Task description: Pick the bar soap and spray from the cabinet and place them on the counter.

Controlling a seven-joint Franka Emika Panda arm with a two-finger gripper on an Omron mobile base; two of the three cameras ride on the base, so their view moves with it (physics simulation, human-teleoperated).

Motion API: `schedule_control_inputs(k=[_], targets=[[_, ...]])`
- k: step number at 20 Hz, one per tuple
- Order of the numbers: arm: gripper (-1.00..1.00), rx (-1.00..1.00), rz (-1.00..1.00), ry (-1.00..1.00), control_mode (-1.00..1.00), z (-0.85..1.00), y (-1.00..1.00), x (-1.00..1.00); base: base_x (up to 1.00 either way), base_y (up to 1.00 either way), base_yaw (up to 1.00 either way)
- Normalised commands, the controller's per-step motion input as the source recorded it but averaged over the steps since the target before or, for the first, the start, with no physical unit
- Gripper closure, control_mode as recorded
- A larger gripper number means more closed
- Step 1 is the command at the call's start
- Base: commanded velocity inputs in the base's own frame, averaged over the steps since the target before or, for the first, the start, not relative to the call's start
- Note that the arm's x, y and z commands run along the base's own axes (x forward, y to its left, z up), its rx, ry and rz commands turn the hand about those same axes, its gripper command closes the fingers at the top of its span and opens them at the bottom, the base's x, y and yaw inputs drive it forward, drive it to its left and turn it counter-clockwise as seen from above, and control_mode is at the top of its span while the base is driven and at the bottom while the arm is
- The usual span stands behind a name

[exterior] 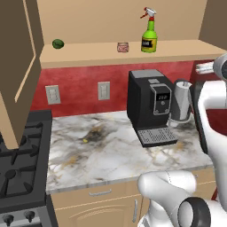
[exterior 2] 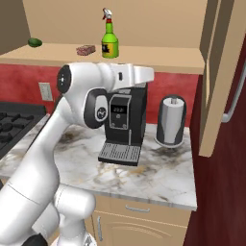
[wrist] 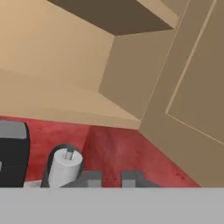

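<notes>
Step in hand: the approach, nothing picked yet. Both task items sit on the cabinet (exterior: 111,55) shelf with its doors swung wide.

Bar soap (exterior: 123,47): flat pinkish block, upper centre of the left base view, lying on the shelf just left of the spray (exterior: 149,36). The two are near each other but apart. Spray stands upright, green bottle, yellow label, red trigger at top. In the right base view the order is the same, soap left, bottle right, both in the upper left part of the frame. A small dark green ball (exterior: 58,43) lies well apart at the far left of the shelf; not mine to take.

My pincer (wrist: 111,178): in the hand view, two dark tips rise at the bottom centre with a narrow gap between them, pinching nothing. Whether the gap is widening, I cannot tell. The camera looks at the cabinet's inner corner and right door, with the paper towel roll (wrist: 64,166) at lower left.

The desk (exterior: 102,150) carries a black coffee machine (exterior: 148,104); bare marble lies to its left in the left base view.

Judgement on the next move: I must spread the tips, raise the hand to shelf height and swing left toward the soap or the bottle. The bottle looks tall and easy to tip, so a level approach at its body seems wise.
</notes>
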Motion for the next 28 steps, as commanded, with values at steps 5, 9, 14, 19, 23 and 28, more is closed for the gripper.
schedule_control_inputs(k=[5, 9, 14, 19, 23, 28], targets=[[-1.0, 0.08, 0.21, 0.0, -1.0, 0.11, 0.62, 0.0, 0.0, 0.0, 0.0], [-1.0, 0.13, 0.24, 0.01, -1.0, 0.2, 0.36, -0.01, 0.0, 0.0, 0.0], [-1.0, 0.16, 0.28, 0.0, -1.0, 0.22, 0.14, -0.04, 0.0, 0.0, 0.0], [-1.0, 0.19, 0.29, 0.0, -1.0, 0.2, 0.06, -0.04, 0.0, 0.0, 0.0], [-1.0, 0.22, 0.26, -0.04, -1.0, 0.27, 0.07, 0.01, 0.0, 0.0, 0.0], [-1.0, 0.21, 0.2, -0.02, -1.0, 0.32, 0.21, 0.11, 0.0, 0.0, 0.0]])
